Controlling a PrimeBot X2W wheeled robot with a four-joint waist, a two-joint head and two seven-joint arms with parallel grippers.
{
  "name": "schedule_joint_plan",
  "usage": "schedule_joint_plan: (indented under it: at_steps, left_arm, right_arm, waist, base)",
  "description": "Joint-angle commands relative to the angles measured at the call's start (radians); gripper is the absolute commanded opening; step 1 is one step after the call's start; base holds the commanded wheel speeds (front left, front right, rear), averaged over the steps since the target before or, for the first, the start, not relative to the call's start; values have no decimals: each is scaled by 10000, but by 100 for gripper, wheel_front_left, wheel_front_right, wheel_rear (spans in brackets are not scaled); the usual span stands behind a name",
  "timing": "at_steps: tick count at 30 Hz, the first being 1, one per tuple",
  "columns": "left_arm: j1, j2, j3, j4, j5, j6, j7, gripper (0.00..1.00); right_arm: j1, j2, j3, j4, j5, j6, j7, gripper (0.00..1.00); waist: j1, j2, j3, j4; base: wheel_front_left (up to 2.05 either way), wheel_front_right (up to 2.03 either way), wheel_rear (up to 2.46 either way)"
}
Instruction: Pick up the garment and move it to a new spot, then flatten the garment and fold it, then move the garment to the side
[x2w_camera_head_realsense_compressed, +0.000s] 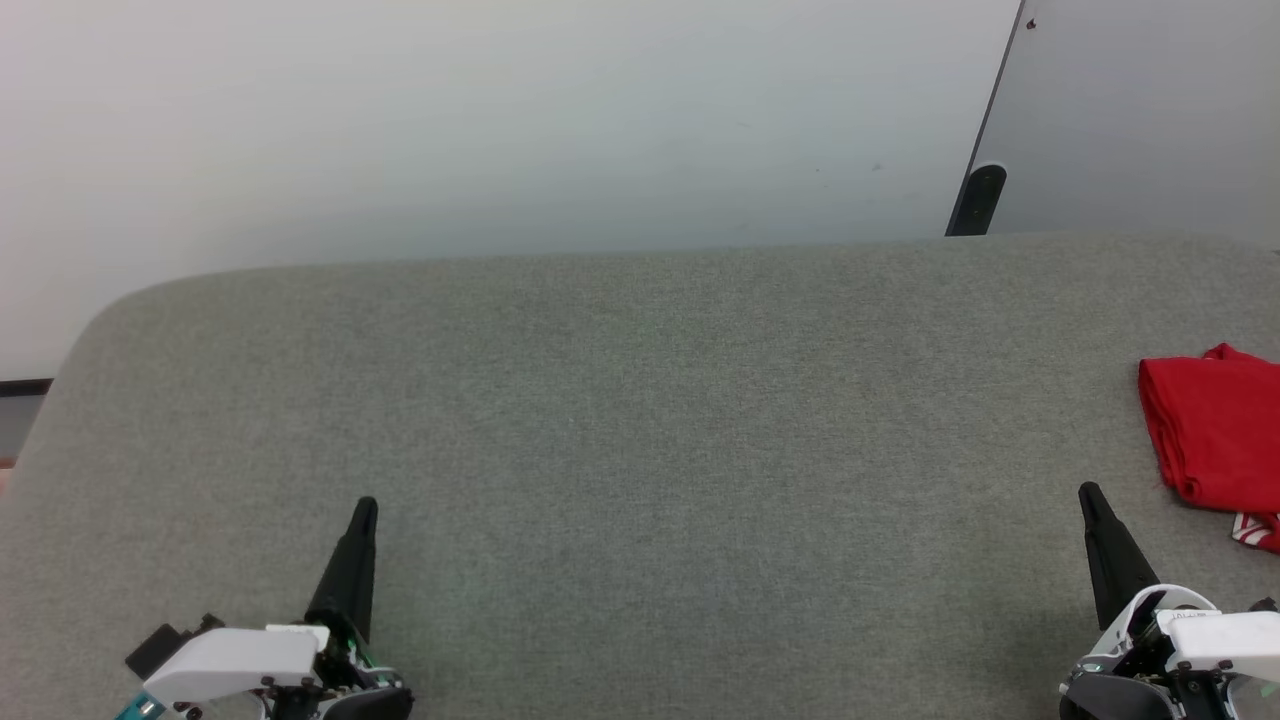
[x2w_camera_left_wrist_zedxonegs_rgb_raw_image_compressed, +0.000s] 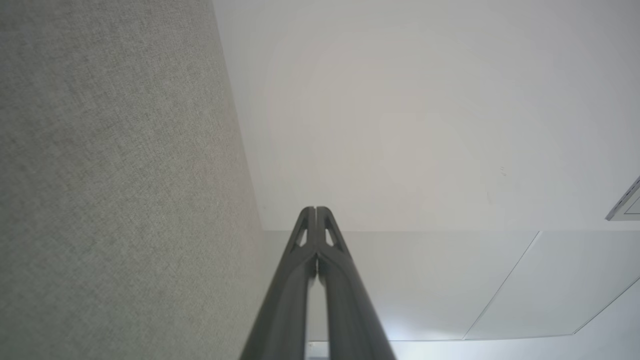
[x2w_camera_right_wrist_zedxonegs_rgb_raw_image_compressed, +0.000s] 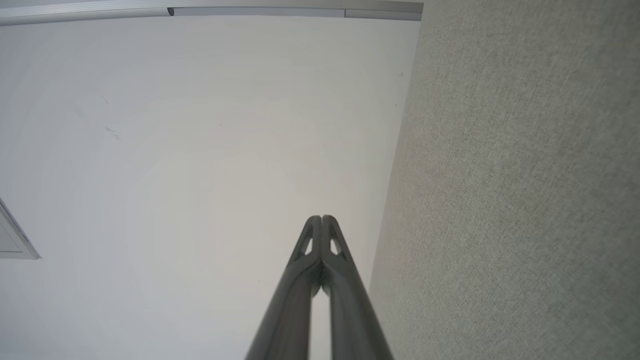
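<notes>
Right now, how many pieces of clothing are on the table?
1. The red garment lies folded on the grey table at its far right, just right of the right end effector. The picture's edge cuts it off, so more could lie beyond.

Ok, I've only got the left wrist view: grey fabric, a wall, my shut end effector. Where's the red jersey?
Observer: In the head view the small red fabric jersey lies folded at the right edge of the grey fabric-covered table.
Operator: Is the right end effector holding it?
Observer: No, the right end effector is shut on nothing, apart from the jersey, just to its left.
Operator: Any trim showing?
Observer: White, red-striped trim peeks out at its near corner.
</notes>
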Motion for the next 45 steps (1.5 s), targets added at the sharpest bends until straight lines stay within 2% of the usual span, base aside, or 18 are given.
schedule_joint_plan:
  at_steps: [1, 45]
  left_arm:
    - [-108, 2, 20, 10, -20, -57, 25, 0]
    - [-105, 2, 12, 8, -30, -58, 16, 0]
  right_arm:
    - [-39, 34, 37, 4, 23, -14, 22, 0]
    - [-39, 35, 39, 3, 24, -14, 19, 0]
  waist:
    - [0, 0, 0, 1]
    - [0, 0, 0, 0]
  base:
    - [0, 0, 0]
    - [0, 0, 0]
